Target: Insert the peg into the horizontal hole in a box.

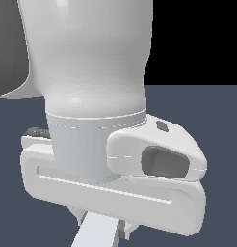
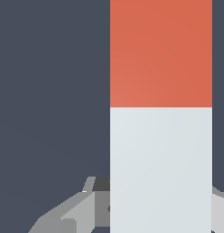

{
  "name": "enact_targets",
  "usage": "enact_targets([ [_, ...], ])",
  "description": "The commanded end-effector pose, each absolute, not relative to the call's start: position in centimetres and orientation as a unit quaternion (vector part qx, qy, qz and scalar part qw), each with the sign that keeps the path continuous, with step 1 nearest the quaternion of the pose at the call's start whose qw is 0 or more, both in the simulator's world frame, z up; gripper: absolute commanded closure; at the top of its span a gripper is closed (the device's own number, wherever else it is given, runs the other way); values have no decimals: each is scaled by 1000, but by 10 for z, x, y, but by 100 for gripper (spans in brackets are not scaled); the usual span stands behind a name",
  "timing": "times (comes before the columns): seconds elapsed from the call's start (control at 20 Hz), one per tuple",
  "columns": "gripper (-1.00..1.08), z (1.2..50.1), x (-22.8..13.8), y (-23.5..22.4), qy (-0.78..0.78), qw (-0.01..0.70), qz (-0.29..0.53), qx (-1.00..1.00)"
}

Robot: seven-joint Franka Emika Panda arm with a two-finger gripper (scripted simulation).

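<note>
The pincer (image 2: 160,200) is closed on the peg (image 2: 160,136), with one grey finger (image 2: 93,207) showing on each side of the white part. The peg is a long bar, white near the pincer and orange-red at its far end. In the exterior view the big white arm (image 1: 91,72) fills most of the picture, and only a bit of the white peg (image 1: 95,232) shows under it. The dark blue-grey floor (image 2: 50,91) lies behind.

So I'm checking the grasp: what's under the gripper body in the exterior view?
A pale stretch of the peg sticks out below the gripper. The finger contact is covered by the hand, and the peg's orange end shows only in the wrist view.
</note>
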State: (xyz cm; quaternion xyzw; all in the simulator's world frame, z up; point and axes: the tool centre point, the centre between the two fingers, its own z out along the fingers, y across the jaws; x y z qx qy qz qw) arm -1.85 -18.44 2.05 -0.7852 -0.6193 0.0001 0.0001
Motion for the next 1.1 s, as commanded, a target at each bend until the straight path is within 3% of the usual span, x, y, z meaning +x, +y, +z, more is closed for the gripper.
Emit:
enact_targets([
  [0.0, 108, 20, -19, -184, -619, 0, 0, -785],
  [0.55, 108, 27, -2, -153, -640, 0, 0, -768],
  [0.8, 108, 38, 22, -99, -675, -1, 0, -738],
  [1.05, 108, 55, 49, -12, -724, -1, 1, -689],
])
